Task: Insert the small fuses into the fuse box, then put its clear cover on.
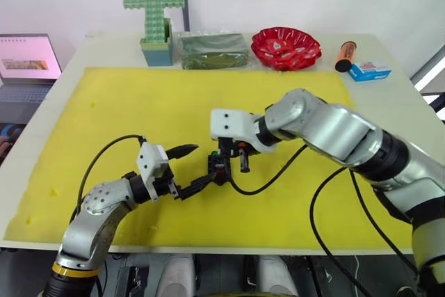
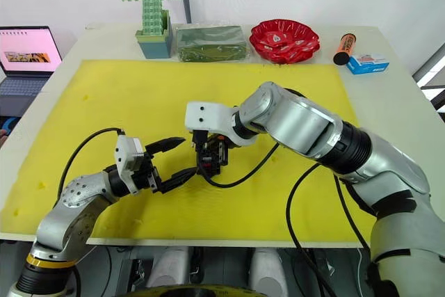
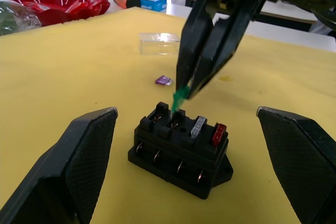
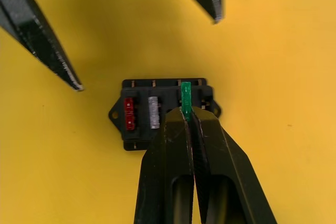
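We see the right end effector (image 4: pixel 187 113) above the fuse box (image 3: pixel 181 153), pinching the green fuse (image 4: pixel 185 95) between its pressed-together fingers, with the fuse's lower end at a slot in the box's top. The red fuse (image 3: pixel 218 134) and grey fuse (image 3: pixel 198 127) already sit in slots beside it. The box rests on the yellow mat (image 1: pixel 139 102) on the surface, between the wide-spread fingers of the left end effector (image 1: pixel 191 168), which holds nothing. The purplish fuse (image 3: pixel 163 81) lies on the mat beyond the box, and the clear cover (image 3: pixel 159 43) lies farther off.
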Motion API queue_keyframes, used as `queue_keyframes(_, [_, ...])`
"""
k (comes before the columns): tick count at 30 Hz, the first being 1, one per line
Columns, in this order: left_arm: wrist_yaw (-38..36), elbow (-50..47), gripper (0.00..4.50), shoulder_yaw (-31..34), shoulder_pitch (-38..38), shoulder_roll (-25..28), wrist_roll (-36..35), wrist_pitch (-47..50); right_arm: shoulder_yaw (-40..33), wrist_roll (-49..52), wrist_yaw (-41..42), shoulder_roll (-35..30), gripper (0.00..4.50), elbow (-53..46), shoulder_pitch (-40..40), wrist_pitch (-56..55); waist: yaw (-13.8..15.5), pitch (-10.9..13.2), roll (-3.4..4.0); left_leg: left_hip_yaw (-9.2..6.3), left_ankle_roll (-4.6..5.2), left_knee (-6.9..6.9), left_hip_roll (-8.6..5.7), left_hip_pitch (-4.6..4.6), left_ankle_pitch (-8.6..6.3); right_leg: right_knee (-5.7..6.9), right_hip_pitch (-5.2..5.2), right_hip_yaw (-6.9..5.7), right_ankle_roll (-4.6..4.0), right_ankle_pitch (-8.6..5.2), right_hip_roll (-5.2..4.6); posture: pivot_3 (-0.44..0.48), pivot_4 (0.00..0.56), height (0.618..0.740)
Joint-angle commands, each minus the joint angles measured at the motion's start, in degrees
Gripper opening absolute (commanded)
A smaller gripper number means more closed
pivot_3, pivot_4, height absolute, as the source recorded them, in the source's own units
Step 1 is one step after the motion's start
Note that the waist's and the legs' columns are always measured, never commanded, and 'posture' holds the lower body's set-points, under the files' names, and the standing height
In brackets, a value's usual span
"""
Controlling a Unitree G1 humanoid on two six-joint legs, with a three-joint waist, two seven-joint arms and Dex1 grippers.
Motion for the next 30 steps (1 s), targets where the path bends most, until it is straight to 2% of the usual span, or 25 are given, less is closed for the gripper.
queue_keyframes(1, [-0.27, -0.80, 4.50, -0.05, -0.62, 0.23, 0.27, -0.94, -0.94, -2.42, 1.07, 0.54, 0.05, 0.63, -0.17, -1.47, -0.01, 0.00, 0.00, 0.00, 0.00, -0.01, 0.00, 0.00, 0.00, 0.00, 0.00, 0.00, 0.00, 0.00, 0.00, 0.000, 0.150, 0.740])
queue_keyframes(14, [-1.34, 1.22, 4.50, -0.81, -1.43, -0.14, 2.04, -2.47, 0.24, -8.15, 4.67, 1.59, 0.05, 3.37, 1.78, -4.52, 0.01, 0.00, 0.00, 0.00, 0.00, 0.00, 0.00, 0.00, 0.00, 0.02, 0.00, 0.00, 0.00, 0.00, 0.01, 0.000, 0.150, 0.740])
queue_keyframes(30, [-1.85, 2.27, 4.50, -0.79, -1.61, -0.24, 2.60, -3.39, -0.84, -10.71, 8.76, 1.79, 0.05, 2.22, 1.98, -4.86, -0.01, 0.00, 0.00, 0.00, -0.01, 0.00, 0.00, 0.01, 0.00, 0.02, 0.00, -0.01, 0.00, 0.00, 0.01, 0.000, 0.150, 0.740])
